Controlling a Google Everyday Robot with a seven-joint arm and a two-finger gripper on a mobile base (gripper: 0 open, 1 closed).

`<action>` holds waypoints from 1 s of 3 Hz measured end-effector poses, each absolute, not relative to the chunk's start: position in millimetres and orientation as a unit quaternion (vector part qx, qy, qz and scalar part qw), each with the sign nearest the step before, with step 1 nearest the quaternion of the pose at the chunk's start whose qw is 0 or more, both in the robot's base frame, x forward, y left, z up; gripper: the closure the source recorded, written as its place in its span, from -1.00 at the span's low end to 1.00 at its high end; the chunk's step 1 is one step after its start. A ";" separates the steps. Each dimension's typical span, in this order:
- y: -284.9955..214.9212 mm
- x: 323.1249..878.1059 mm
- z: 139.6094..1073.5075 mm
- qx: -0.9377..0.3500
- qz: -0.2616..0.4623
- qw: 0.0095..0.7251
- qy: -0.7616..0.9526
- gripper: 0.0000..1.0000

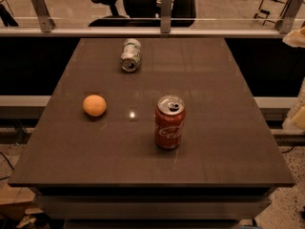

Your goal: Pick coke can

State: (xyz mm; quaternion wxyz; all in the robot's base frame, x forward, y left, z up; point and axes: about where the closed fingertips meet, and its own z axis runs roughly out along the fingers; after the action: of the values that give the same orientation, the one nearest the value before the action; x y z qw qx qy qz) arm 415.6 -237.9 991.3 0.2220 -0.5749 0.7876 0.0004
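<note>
The coke can is red with white script and a silver top with a pull tab. It stands upright on the dark brown table, a little right of the middle. My gripper shows only as pale cream pieces at the far right edge of the view, beyond the table's right side and well apart from the can. Nothing is seen held in it.
A pale green-white can lies on its side near the table's far edge. An orange sits to the left of the coke can. A glass railing and an office chair are behind the table.
</note>
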 end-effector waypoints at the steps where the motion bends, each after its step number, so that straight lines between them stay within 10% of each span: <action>1: -237.8 405.0 986.0 -0.569 0.061 0.268 0.775 -1.00; 3: -230.6 378.4 981.9 -0.547 0.155 0.341 0.749 -1.00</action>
State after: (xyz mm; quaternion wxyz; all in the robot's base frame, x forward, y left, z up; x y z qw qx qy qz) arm 378.4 -230.6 981.9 0.3412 -0.5468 0.7487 0.1550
